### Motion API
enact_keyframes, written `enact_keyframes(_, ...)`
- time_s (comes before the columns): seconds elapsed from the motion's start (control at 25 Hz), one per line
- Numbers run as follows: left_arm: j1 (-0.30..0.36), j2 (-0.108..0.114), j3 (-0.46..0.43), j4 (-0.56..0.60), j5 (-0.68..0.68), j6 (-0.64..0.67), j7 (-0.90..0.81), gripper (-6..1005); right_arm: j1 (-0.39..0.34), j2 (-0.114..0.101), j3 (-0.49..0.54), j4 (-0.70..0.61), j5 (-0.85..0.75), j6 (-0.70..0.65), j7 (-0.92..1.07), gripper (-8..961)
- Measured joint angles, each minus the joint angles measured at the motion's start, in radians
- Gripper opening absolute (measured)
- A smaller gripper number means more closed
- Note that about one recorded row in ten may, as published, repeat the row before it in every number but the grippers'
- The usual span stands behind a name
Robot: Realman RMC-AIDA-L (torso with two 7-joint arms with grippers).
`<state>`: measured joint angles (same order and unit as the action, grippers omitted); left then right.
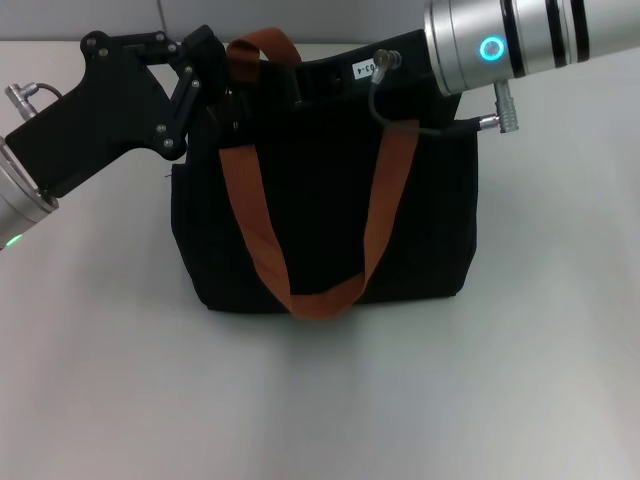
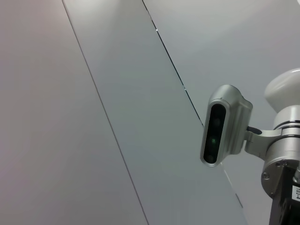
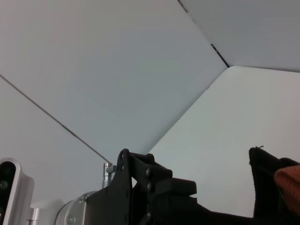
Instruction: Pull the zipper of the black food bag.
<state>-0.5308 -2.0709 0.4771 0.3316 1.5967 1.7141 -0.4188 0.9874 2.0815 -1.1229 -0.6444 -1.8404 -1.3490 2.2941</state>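
Both grippers are sitting at the black food bag's [image 1: 330,220] top; zipper hidden, progress unclear. Left gripper [image 1: 215,80] at the top left corner, right gripper [image 1: 385,65] beside it: I cannot tell either one's grip.

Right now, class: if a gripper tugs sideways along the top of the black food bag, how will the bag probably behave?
The black food bag is soft fabric, so its top would probably buckle. It stands free on the table, so it may slide or tip. The left gripper and right gripper at its top could steady it.

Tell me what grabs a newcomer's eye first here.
The black food bag stands mid-table with rust-orange straps looping down its front. The left end effector reaches in at its top left corner, and the right arm comes over its top right.
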Motion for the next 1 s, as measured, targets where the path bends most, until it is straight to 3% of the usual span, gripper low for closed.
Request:
enact_keyframes(0.4, -0.002, 0.0, -0.001, -0.005, 0.001, 0.003, 0.0, 52, -0.004, 0.0, 0.003, 0.001, -0.001, 0.0, 0.006, 202)
enact_keyframes(1.0, -0.003, -0.001, 0.001, -0.008, 0.003, 0.002, 0.0, 54, 0.001, 0.0, -0.006, 0.001, -0.005, 0.014, 0.003, 99)
